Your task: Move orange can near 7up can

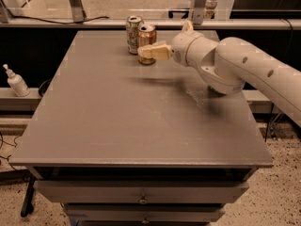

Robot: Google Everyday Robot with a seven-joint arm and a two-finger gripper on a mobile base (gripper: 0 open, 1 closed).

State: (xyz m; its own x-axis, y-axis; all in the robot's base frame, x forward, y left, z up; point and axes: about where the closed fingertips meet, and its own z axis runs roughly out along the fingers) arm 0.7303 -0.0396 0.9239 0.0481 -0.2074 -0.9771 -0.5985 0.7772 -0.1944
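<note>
Here, toward the far edge of a grey surface (pixel 117 126): pale gripper (pixel 143 52) on a thick white arm, reaching in from the side and overlapping the middle of the orange can (pixel 146 36). Open, not closed on the can, merely level with it and in front. Upright, right at the gripper's tip, with silver top showing above it. Just past the tip and a little farther back, the 7up can (pixel 133 34), also upright, close beside the orange can; touching or not, cannot tell.

Probably light if empty and thin-walled either way, so easy to dent under a hard squeeze. Smooth metal side, likely a bit slippery. Tall and narrow, so apt to tip if pushed near the top. Best taken around the round body at mid-height, below the rim, with moderate pressure. Judged already near the 7up can.
</note>
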